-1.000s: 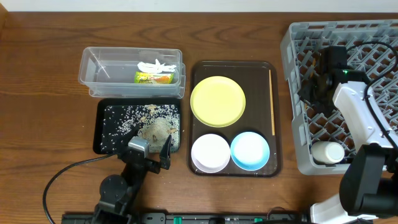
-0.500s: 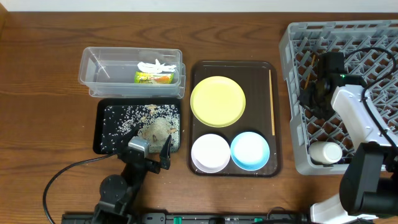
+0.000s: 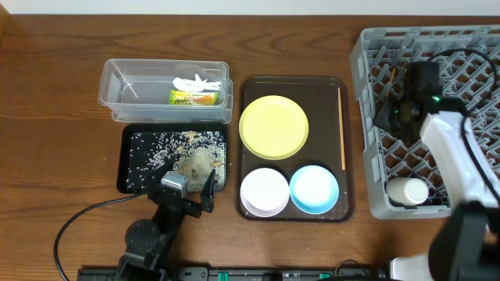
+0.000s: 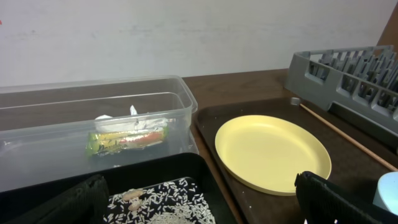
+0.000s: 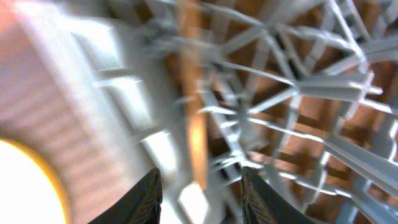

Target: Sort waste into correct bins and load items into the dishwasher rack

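The grey dishwasher rack (image 3: 469, 47) fills the right side. My right gripper (image 3: 388, 115) hangs over its left part, jaws apart. In the blurred right wrist view a wooden chopstick (image 5: 195, 134) runs between the fingers (image 5: 147, 198) with a gap on each side, against the rack lattice (image 5: 298, 93). Another chopstick (image 3: 341, 129) lies along the brown tray's right edge. The yellow-green plate (image 3: 273, 126), white bowl (image 3: 264, 192) and light blue bowl (image 3: 314, 189) sit on that tray. My left gripper (image 3: 193, 192) rests open at the black tray's (image 3: 125, 168) front edge, holding nothing.
The clear tub (image 3: 117, 87) holds the snack wrapper (image 3: 193, 97) and white paper bits (image 3: 195, 81). Rice and food scraps (image 3: 195, 160) lie in the black tray. A white cylinder (image 3: 408, 190) lies in the rack's front left corner. The dark brown serving tray (image 3: 328, 86) sits mid-table.
My right gripper's jaws have spread wider over the rack and the arm has shifted slightly. The left arm has not moved.
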You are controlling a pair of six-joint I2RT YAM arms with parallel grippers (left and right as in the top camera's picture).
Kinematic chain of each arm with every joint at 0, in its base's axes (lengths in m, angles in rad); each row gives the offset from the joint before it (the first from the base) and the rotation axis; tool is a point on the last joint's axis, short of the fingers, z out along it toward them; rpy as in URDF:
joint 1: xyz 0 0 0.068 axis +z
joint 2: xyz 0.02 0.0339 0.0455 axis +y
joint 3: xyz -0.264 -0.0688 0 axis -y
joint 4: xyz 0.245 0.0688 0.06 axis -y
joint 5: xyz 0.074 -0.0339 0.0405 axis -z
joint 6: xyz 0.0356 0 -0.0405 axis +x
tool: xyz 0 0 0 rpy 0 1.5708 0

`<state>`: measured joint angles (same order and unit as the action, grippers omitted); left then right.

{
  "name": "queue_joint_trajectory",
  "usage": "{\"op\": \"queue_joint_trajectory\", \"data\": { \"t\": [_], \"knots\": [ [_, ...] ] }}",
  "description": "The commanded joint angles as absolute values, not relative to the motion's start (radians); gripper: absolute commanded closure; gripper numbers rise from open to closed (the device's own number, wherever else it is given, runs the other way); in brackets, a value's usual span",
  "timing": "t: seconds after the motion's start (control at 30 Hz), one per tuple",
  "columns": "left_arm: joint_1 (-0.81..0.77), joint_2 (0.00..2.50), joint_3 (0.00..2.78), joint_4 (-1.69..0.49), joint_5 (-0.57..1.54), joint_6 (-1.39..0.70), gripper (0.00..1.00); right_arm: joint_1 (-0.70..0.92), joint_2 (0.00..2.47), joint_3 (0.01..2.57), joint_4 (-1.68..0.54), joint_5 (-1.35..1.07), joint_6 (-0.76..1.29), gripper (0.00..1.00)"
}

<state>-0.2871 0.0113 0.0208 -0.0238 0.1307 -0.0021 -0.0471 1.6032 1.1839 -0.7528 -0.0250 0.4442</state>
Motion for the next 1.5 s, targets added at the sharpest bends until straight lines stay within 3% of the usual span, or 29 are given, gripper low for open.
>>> {"op": "queue_joint_trajectory", "data": {
  "t": [0.0, 0.13, 0.37, 0.63, 1.03, 1.07, 1.23, 1.47],
  "knots": [
    [-0.287, 0.006, 0.004, -0.057, 0.142, 0.004, 0.03, 0.014, 1.454, 1.192, -0.761, -0.174, 0.301, 0.58],
    [-0.287, 0.006, 0.004, -0.057, 0.142, 0.004, 0.02, 0.125, 1.362, 1.191, -0.809, -0.173, 0.278, 0.51],
    [-0.287, 0.006, 0.004, -0.057, 0.142, 0.004, 0.03, 0.307, 1.423, 1.153, -0.885, -0.031, 0.288, 0.5],
    [-0.287, 0.006, 0.004, -0.057, 0.142, 0.004, 0.03, 0.321, 1.631, 1.103, -0.78, 0.08, 0.388, 0.6],
    [-0.287, 0.006, 0.004, -0.057, 0.142, 0.004, 0.02, 0.303, 1.898, 1.103, -0.684, 0.208, 0.389, 0.57],
    [-0.287, 0.006, 0.004, -0.057, 0.142, 0.004, 0.03, 0.302, 1.909, 1.103, -0.684, 0.203, 0.389, 0.58],
    [-0.287, 0.006, 0.004, -0.057, 0.142, 0.004, 0.03, 0.301, 1.932, 1.105, -0.684, 0.093, 0.379, 0.96],
    [-0.287, 0.006, 0.004, -0.057, 0.142, 0.004, 0.03, 0.289, 1.794, 1.155, -0.737, 0.022, 0.356, 0.99]
  ]
}}
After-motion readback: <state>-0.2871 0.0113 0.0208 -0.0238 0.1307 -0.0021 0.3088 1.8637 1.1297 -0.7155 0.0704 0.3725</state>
